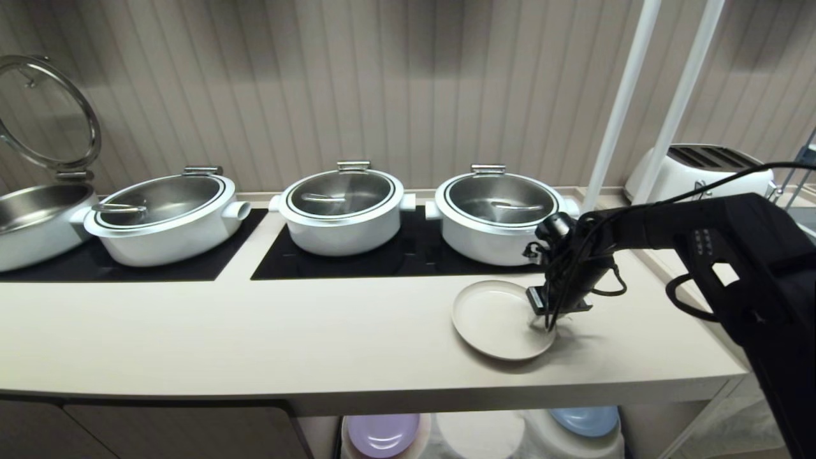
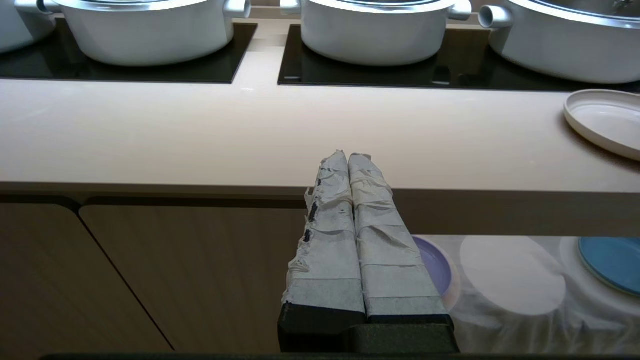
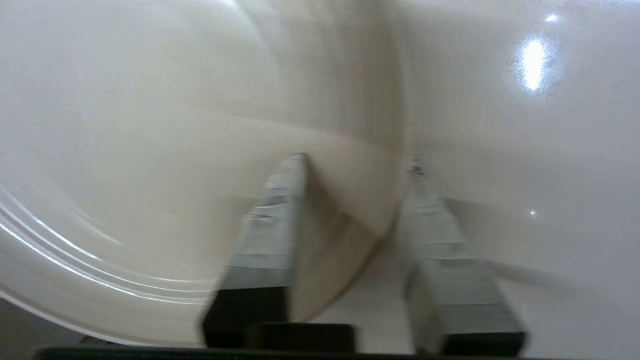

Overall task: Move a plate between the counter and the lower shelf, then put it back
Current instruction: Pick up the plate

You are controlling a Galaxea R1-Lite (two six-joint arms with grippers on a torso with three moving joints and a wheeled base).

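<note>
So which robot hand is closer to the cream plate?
The right. The right hand straddles the plate's rim on the counter. The left hand hangs off to the side, in front of the counter.

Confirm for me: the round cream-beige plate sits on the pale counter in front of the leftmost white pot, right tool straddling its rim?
Not quite. The head view shows the round cream-beige plate in front of the rightmost white pot, not the leftmost. It does sit on the pale counter, right tool straddling its rim.
</note>
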